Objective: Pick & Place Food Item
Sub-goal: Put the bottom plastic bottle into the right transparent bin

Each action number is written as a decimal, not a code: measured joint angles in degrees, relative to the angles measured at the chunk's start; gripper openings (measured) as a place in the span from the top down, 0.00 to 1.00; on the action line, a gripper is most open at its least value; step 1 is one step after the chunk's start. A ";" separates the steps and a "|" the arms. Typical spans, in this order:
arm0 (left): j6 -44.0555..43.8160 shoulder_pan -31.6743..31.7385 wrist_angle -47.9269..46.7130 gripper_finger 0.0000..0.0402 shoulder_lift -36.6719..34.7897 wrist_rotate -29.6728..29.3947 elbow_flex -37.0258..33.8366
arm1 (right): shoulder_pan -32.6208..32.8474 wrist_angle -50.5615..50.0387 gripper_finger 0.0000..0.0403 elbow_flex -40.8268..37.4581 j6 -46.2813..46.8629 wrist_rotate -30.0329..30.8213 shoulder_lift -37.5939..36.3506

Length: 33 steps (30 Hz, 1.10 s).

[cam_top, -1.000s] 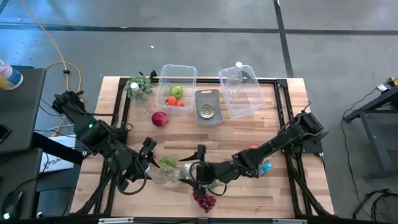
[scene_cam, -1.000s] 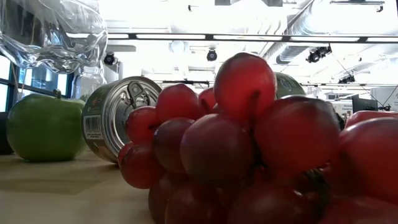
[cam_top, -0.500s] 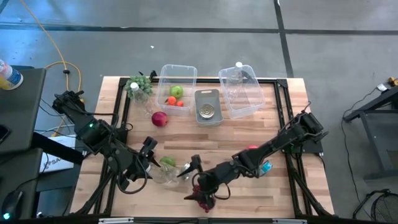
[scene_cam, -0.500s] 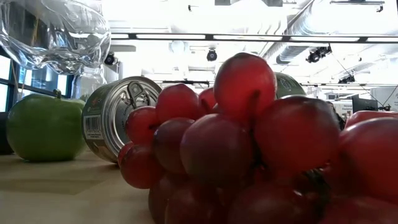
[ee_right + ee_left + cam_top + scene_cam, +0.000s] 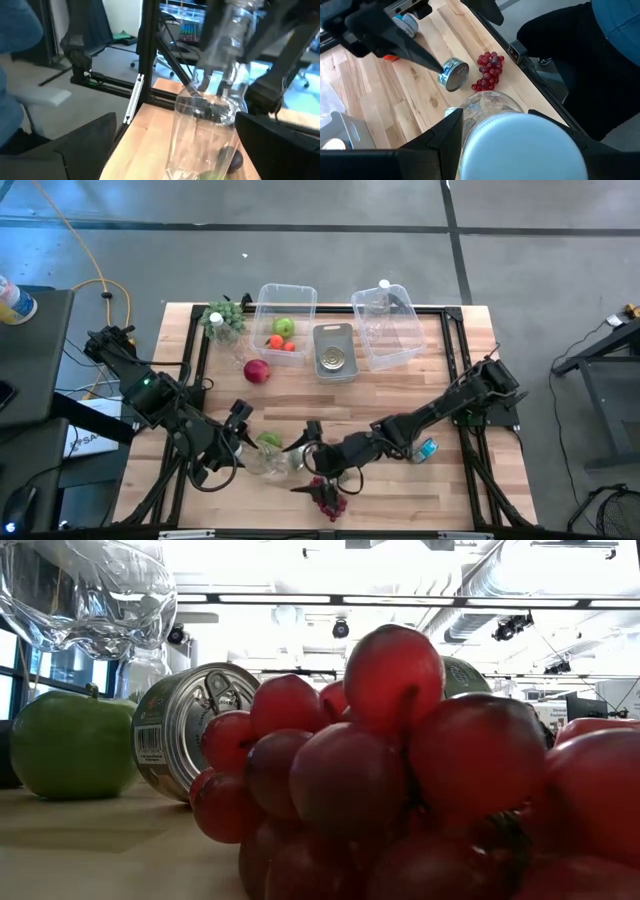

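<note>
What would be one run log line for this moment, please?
left gripper: shut on clear bottle, lifted | right gripper: open, above can | red grapes: on table, beside can

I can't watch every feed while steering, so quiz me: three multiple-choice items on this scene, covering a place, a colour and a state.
1. Where do the red grapes lie?
A) at the table's back edge
B) near the front edge of the table, beside the tipped can
C) on the floor

2. The apple just in front of the bins is:
A) red
B) yellow
C) green

3. The left gripper is:
A) open and empty
B) shut on the grapes
C) shut on the clear bottle

Answers:
1 B: the high and left wrist views show the grapes next to the can at the front.
2 A: it shows red from above.
3 C: its jaws clamp the bottle in the left wrist view.
</note>
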 joint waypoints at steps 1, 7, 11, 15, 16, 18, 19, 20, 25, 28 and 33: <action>0.04 0.00 -0.02 0.52 0.00 0.02 0.00 | -0.13 0.00 0.01 0.00 1.38 0.07 0.00; 0.05 0.00 0.02 0.52 -0.01 0.00 0.00 | -1.12 -0.23 0.01 0.00 7.77 0.90 -0.02; 0.09 0.00 0.22 0.52 -0.02 -0.18 -0.02 | -1.07 -0.14 0.01 0.00 8.56 2.55 -0.07; 0.07 1.17 1.74 0.52 0.07 -1.68 -0.02 | -0.99 1.51 0.01 0.00 6.65 11.88 -0.09; 0.04 1.71 2.13 0.52 0.12 -2.28 -0.02 | -1.04 1.62 0.01 0.00 5.77 14.34 -0.09; 0.03 2.83 3.59 0.52 0.53 -3.48 -0.02 | -1.35 2.07 0.02 0.00 3.73 18.00 -0.11; 0.04 3.56 4.67 0.52 0.87 -3.85 -0.02 | -1.53 2.38 0.02 -0.02 2.79 18.66 -0.11; 0.08 4.35 5.40 0.52 1.34 -4.14 -0.02 | -1.68 2.45 0.02 -0.02 2.54 18.50 -0.11; 2.22 7.96 7.27 0.52 3.75 -4.13 -0.02 | -2.16 2.82 0.02 -0.02 1.62 15.04 -0.13; 3.60 9.78 7.30 0.52 4.65 -4.42 0.00 | -1.84 2.59 0.02 -0.02 0.62 13.41 -0.13; 5.70 11.16 10.85 0.52 5.11 -2.41 -0.07 | -1.80 0.69 0.02 -0.07 -0.04 17.25 -0.13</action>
